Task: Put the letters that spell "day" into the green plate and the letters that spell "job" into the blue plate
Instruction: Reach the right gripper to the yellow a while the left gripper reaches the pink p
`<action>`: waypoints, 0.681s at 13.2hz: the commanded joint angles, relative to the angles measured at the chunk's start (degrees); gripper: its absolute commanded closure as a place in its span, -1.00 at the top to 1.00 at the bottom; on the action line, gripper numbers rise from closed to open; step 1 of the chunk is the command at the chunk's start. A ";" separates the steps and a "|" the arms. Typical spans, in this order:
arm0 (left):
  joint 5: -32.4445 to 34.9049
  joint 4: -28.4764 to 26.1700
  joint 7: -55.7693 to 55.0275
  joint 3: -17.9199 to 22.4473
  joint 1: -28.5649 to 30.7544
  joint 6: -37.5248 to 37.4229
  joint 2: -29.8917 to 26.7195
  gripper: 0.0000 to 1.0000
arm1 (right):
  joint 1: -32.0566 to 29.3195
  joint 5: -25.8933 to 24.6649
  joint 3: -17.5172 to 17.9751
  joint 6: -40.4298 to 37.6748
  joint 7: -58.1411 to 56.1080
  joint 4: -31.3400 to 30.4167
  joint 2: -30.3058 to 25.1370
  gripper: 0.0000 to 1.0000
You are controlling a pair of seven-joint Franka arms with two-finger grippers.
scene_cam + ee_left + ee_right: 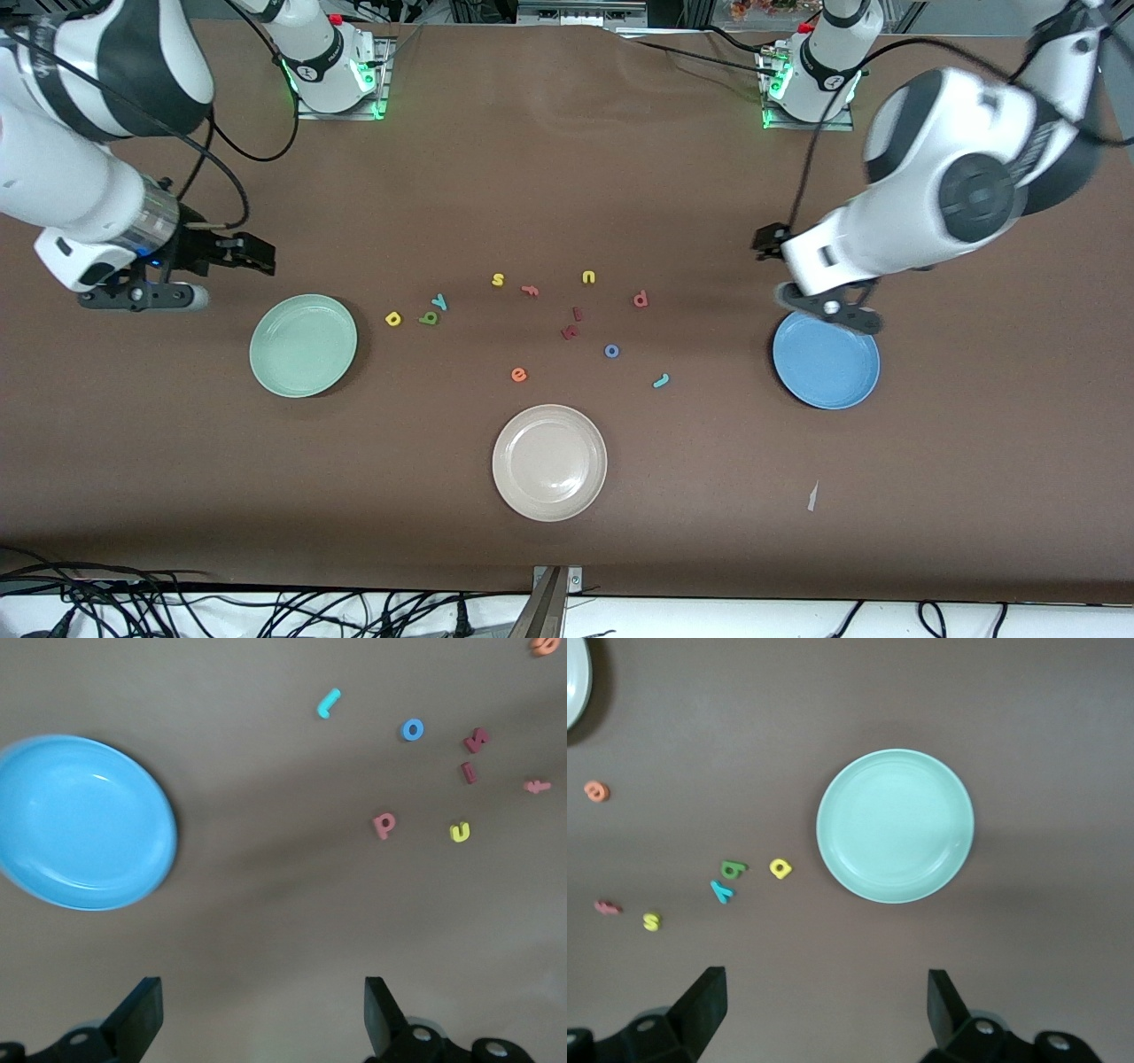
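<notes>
Left gripper (pixel 828 306) open above blue plate (pixel 833 377); right gripper (pixel 142 294) open, aloft.

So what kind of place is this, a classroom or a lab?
Most likely a robotics lab: two arms bolted at a brown table, cables along its edge, and foam letters laid out between three plates like a sorting test.

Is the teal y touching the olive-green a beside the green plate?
Cannot tell. In the front view the teal y and the olive-green a sit so close that no gap shows, and the right wrist view shows them just as tight together.
</notes>
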 commanded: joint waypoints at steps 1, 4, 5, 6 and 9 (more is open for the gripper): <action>-0.80 2.01 -10.18 0.20 -4.52 4.43 4.95 1.00 | 3.04 0.15 -0.17 0.63 6.96 3.65 4.66 1.00; -1.32 1.48 -25.53 0.19 -8.05 8.14 9.26 1.00 | 4.89 0.50 -0.17 5.11 13.02 3.65 7.65 1.00; -1.41 0.78 -27.15 0.02 -8.23 9.89 9.71 1.00 | 5.51 1.03 -0.08 6.25 15.66 3.65 8.61 1.00; -1.41 -1.40 -27.78 0.02 -9.10 12.69 9.45 1.00 | 5.86 1.73 -0.17 7.05 18.55 3.65 9.67 1.00; -1.33 -9.22 -31.64 -2.16 -10.08 24.01 9.01 1.00 | 6.65 2.43 -0.08 9.51 25.51 3.57 12.92 1.00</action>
